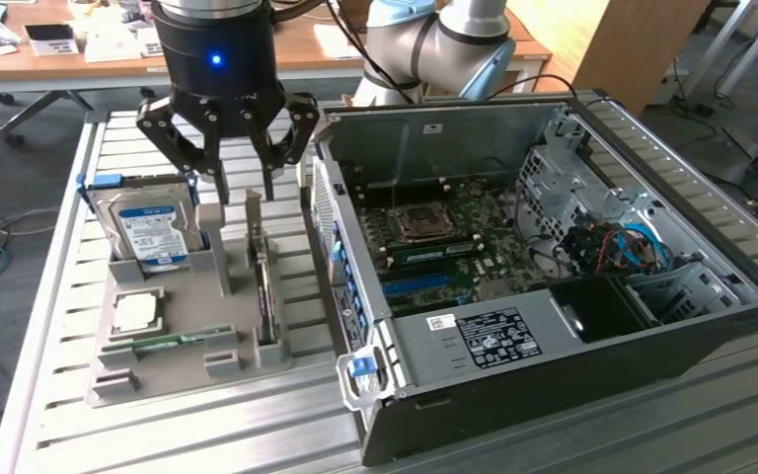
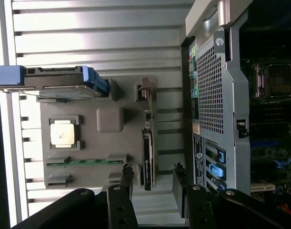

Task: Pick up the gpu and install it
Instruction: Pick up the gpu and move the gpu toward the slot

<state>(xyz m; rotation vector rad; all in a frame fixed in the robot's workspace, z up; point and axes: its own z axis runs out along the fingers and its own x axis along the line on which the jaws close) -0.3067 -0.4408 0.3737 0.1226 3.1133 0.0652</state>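
Note:
The gpu (image 1: 262,286) stands on edge in a slot of the grey holder (image 1: 228,296), beside the open computer case (image 1: 537,267). I see it as a thin dark card with a silver bracket at its far end. My gripper (image 1: 241,186) hangs open just above that far end, with nothing between its fingers. In the wrist view the gpu (image 2: 148,143) runs edge-on across the holder (image 2: 109,119), and my gripper (image 2: 153,174) straddles the line of the card, apart from it.
The holder also carries a silver hard drive (image 1: 153,232) with a blue-white label, a processor chip (image 1: 135,311) and a green memory stick (image 1: 169,343). Inside the case lies the motherboard (image 1: 438,242). A slatted metal table (image 1: 221,425) carries everything.

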